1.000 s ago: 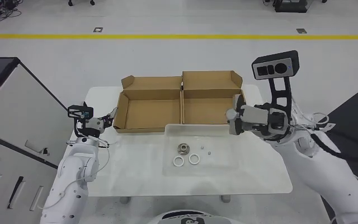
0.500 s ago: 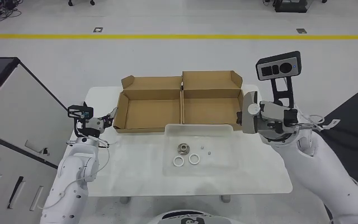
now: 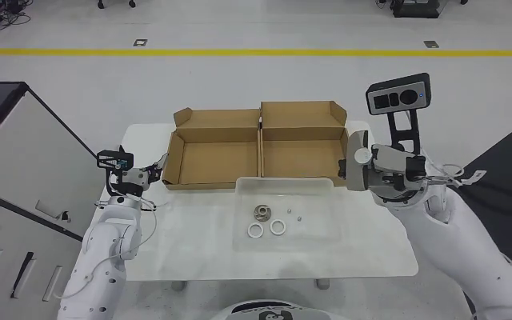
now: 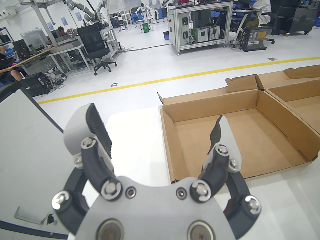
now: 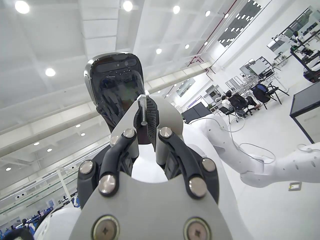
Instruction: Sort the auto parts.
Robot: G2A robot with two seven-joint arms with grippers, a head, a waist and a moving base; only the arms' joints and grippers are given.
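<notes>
Right pincer: clenched on a thin threaded bolt. It hangs just off the right box's near right corner and is tilted up, away from the table, probably so the part can be checked before a box is chosen.
Bolt: gripped along its length between the pads, with the tip just clear of them. That suits a thin rod that would otherwise roll.
Left pincer: released, jaws wide apart and empty. It hovers at the table's left edge, just outside the left box, seemingly parked out of the way.
Boxes: the left box and right box sit open and touching side by side, likely one for each kind of part. I see nothing in either.
Tray: clear, just in front of the boxes. It holds a metal hub, two white rings and small bits.
Stage: early, judging by the parts left in the tray.
</notes>
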